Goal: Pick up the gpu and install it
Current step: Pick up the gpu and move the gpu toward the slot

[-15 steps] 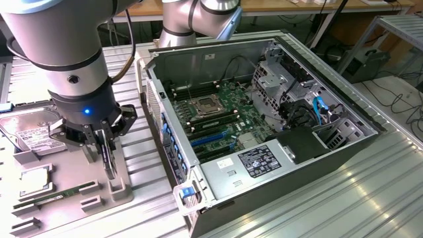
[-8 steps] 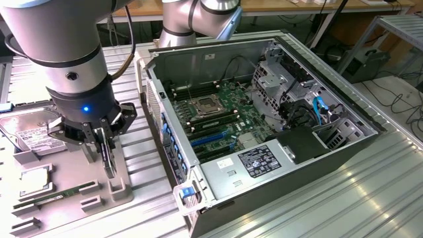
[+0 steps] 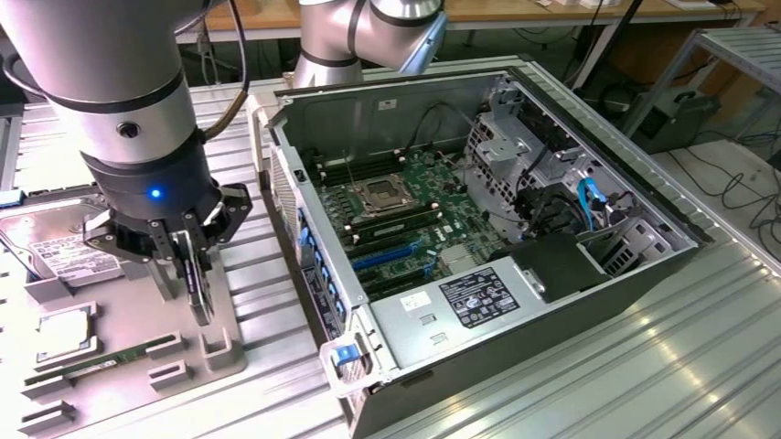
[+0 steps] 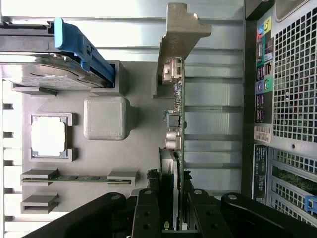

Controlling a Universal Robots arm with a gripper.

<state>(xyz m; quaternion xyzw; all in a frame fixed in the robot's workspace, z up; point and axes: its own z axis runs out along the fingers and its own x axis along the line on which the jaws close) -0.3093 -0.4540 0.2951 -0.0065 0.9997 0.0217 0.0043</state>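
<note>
Gripper (image 4: pixel 176 208) clamped on gpu (image 4: pixel 179 114), pinching both board faces, away from the silver bracket (image 4: pixel 178 34). Card is edge-on over the grey fixture tray (image 3: pixel 123 329), just beside the open PC case (image 3: pixel 403 82); can't tell if it's fully clear of its holder. Likely light and stiff but fragile: grip bare PCB, no twisting. Ribbed metal bench (image 3: pixel 635 366), lab bg.

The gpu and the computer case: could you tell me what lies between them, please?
The stretch is bare: in the wrist view, just ribbed table top lies between the gpu and the computer case.
</note>
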